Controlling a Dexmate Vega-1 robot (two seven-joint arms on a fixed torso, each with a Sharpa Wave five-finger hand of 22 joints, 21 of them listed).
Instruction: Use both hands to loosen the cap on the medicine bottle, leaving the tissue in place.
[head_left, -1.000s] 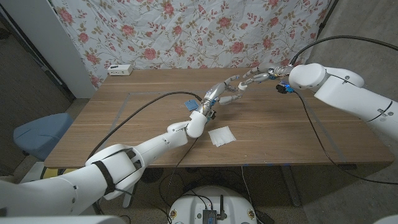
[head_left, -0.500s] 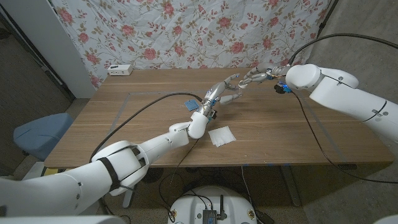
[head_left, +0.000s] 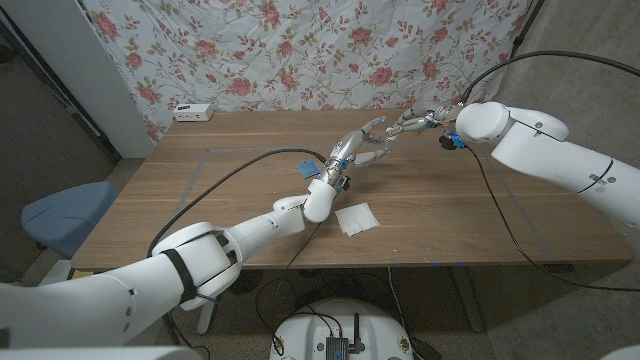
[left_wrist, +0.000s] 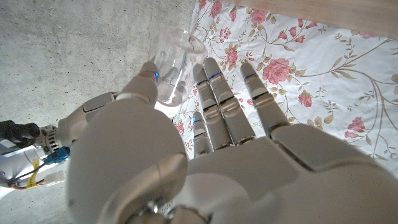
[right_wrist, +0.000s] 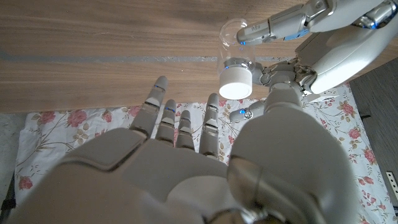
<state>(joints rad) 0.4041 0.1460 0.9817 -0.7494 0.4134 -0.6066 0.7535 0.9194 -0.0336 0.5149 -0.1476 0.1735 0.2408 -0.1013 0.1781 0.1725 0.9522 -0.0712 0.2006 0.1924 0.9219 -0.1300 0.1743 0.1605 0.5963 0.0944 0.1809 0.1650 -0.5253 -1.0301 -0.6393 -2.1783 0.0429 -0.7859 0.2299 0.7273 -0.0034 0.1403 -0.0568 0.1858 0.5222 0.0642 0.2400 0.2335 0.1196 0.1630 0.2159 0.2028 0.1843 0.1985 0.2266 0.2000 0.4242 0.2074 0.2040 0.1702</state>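
– Left hand (head_left: 358, 148) first: what is it doing?
– It grasps the medicine bottle (right_wrist: 239, 34), a clear one. The left wrist view shows the glass caught between the thumb (left_wrist: 146, 78) and the straight fingers (left_wrist: 208, 81). The bottle is held up off the wood, over the far middle of the table (head_left: 200, 190).
– And the right hand (head_left: 412, 124)?
– It meets the left from the far right. In the right wrist view its fingers reach out straight and apart, and the white cap (right_wrist: 235, 84) sits just past them, beside the thumb tip. Whether it actually pinches the cap, I cannot tell.
– What else is around, biggest first?
– A floral cloth (head_left: 300, 50) hangs across the whole far side behind the table. A blue chair (head_left: 60, 215) stands off the table's left edge. The left arm (head_left: 250, 235) stretches from the near left corner diagonally over the tabletop towards the bottle.
– And the tissue?
– The tissue (head_left: 357, 218) lies on the wood near the middle, just right of the left forearm and well nearer than the bottle; neither hand touches it.
– Anything smaller?
– A white power strip (head_left: 193, 111) sits at the far left edge of the table. A small blue piece (head_left: 306, 169) shows just left of the left wrist; what it is, I cannot make out.
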